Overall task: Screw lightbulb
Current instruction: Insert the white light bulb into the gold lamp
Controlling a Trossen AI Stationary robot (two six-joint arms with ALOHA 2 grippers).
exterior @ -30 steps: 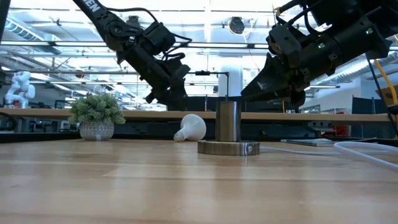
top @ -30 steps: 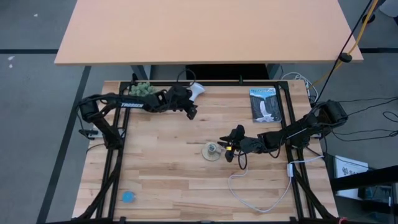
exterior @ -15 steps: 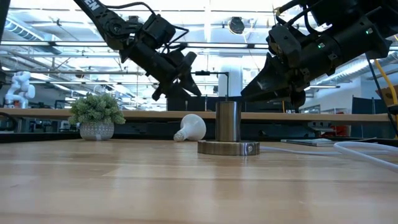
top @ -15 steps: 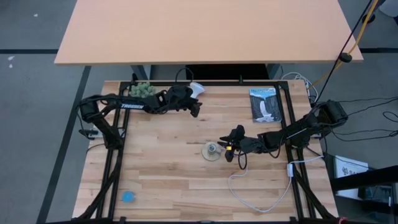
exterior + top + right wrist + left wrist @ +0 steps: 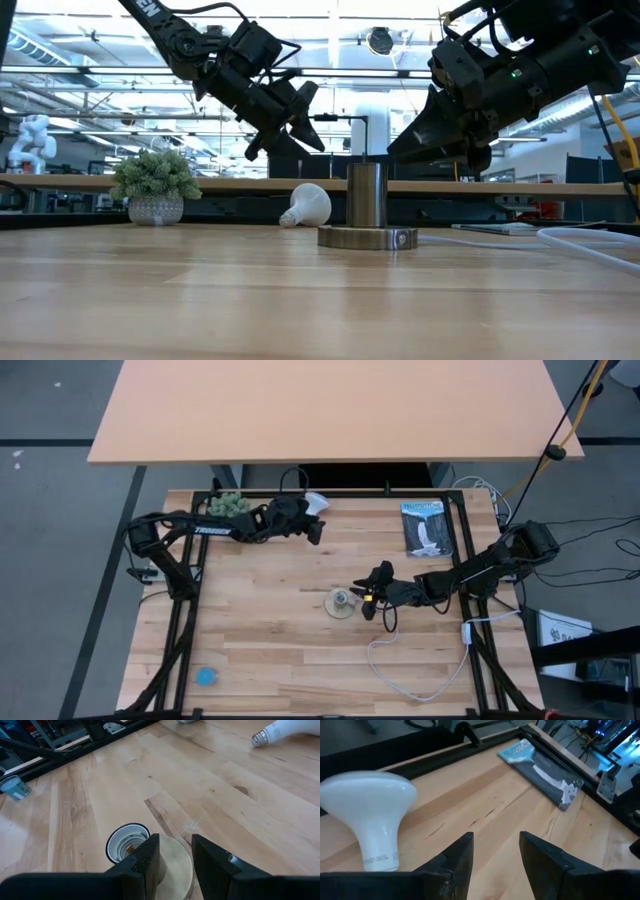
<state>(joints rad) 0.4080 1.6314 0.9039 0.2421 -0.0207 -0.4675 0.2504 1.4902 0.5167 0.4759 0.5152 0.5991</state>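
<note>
The bulb [image 5: 316, 503] lies on its side at the table's [image 5: 260, 630] twelve o'clock edge. My left gripper [image 5: 316, 532] hovers beside it, fingers parted, holding nothing. My right gripper [image 5: 369, 603] waits open at three o'clock of the socket [image 5: 342, 602].

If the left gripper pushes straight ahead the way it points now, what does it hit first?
Probably bare tabletop. In its wrist view the open left gripper frames empty wood, with the lightbulb lying off to one side and a dark packet farther on, slightly off line. Depth is hard to judge.
</note>
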